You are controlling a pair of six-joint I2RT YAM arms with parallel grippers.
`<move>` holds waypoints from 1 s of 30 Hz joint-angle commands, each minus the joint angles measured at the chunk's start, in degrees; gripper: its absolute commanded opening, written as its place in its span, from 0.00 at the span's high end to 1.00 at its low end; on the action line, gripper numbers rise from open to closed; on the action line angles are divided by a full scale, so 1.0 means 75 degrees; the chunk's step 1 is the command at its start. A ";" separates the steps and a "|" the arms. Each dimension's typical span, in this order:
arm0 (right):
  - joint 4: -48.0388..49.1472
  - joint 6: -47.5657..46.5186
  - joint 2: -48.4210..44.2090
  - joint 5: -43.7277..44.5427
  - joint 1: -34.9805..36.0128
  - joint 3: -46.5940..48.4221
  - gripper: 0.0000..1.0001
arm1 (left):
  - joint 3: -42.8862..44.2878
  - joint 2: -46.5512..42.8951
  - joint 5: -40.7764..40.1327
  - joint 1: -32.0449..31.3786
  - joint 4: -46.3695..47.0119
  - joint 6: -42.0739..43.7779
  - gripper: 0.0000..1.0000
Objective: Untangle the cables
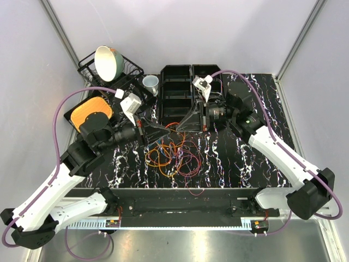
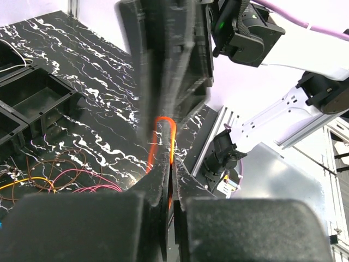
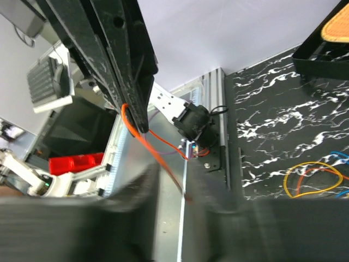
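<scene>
The cables (image 1: 172, 153) lie in a loose tangle of orange, red, yellow and purple loops at the middle of the black marbled table (image 1: 256, 98). Just above the tangle the two grippers meet tip to tip. My left gripper (image 2: 170, 161) is shut on an orange cable (image 2: 154, 143), which arches up in a small loop from its fingertips. That orange cable (image 3: 158, 155) runs from the left fingertips down into the gap of my right gripper (image 3: 177, 183). The right fingers are blurred and stand a little apart around it. From above, the left gripper (image 1: 163, 128) faces the right gripper (image 1: 182, 124).
Black divided bins (image 1: 177, 90) stand right behind the grippers. A wire rack (image 1: 128, 73) with a tilted bowl (image 1: 107, 61) and a cup (image 1: 151, 83) sit at the back left. An orange plate (image 1: 91, 112) lies under the left arm. Loose yellow and blue loops (image 3: 313, 177) rest on the table.
</scene>
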 commanded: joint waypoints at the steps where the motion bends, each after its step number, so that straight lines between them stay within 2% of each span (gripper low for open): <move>1: 0.0078 -0.0086 -0.0154 0.0454 0.0054 0.0521 1.00 | 0.0015 -0.0049 -0.0502 0.0008 0.0200 -0.0012 0.76; 2: -0.0177 -0.0132 -0.0189 0.0771 0.0054 0.0812 1.00 | 0.0050 -0.0026 -0.0843 0.0020 0.0025 0.0000 0.33; 3: -0.0528 -0.0469 -0.0190 0.1168 0.0054 0.1117 1.00 | 0.0109 -0.0026 -0.1195 0.0020 -0.0441 0.0023 0.14; 4: -0.1030 -0.0681 -0.0074 0.1996 0.0066 0.1514 1.00 | 0.0086 -0.0049 -0.1883 0.0020 -0.0655 0.0035 0.01; 5: -0.1870 -0.0892 0.0067 0.2352 0.0066 0.2562 1.00 | 0.0028 -0.0096 -0.2180 0.0008 -0.0819 0.0024 0.01; 7: -0.2730 -0.1525 0.0720 0.3078 0.0066 0.3913 1.00 | -0.0253 -0.0283 -0.2638 0.0008 -0.1183 -0.0011 0.01; 8: -0.3488 -0.1655 0.0991 0.3268 0.0066 0.5429 1.00 | -0.0393 -0.0377 -0.2663 0.0008 -0.1254 -0.0011 0.01; 10: -0.4149 -0.2018 0.1937 0.3666 0.0054 0.7041 1.00 | -0.0827 -0.0670 -0.2803 0.0008 -0.1243 -0.0116 0.01; 11: -0.4895 -0.2274 0.2314 0.3819 0.0054 0.8905 1.00 | -0.0967 -0.0845 -0.2873 0.0008 -0.1266 -0.0163 0.01; 13: -0.5591 -0.2452 0.3552 0.4379 0.0054 1.0930 1.00 | -0.1284 -0.0998 -0.3037 0.0008 -0.1313 -0.0257 0.01; 14: -0.5884 -0.2522 0.3885 0.4546 0.0066 1.2494 1.00 | -0.1355 -0.1115 -0.3050 0.0020 -0.1383 -0.0281 0.01; 15: -0.5887 -0.2581 0.4120 0.4675 0.0066 1.2974 1.00 | -0.1483 -0.1162 -0.3259 0.0020 -0.1407 -0.0293 0.01; 16: -0.5794 -0.2582 0.4239 0.4955 0.0066 1.3188 1.00 | -0.1519 -0.1209 -0.3377 0.0008 -0.1442 -0.0339 0.01; 18: -0.5128 -0.2570 0.3984 0.5086 0.0054 1.2561 1.00 | -0.1683 -0.1291 -0.3494 0.0020 -0.1454 -0.0421 0.01; 19: -0.4475 -0.2558 0.3460 0.5144 0.0066 1.1362 1.00 | -0.1765 -0.1303 -0.3657 0.0020 -0.1419 -0.0584 0.01; 22: -0.3289 -0.2465 0.2405 0.5262 0.0054 0.9074 1.00 | -0.2221 -0.1269 -0.3730 0.0008 -0.0952 -0.0924 0.01; 26: -0.3273 -0.2546 0.2061 0.5274 0.0066 0.8281 1.00 | -0.2866 -0.0837 -0.3577 -0.0061 0.0358 -0.1054 0.01; 30: -0.3273 -0.2546 0.1908 0.5320 0.0054 0.7999 1.00 | -0.2867 -0.0215 -0.3950 -0.0575 0.1404 -0.0915 0.01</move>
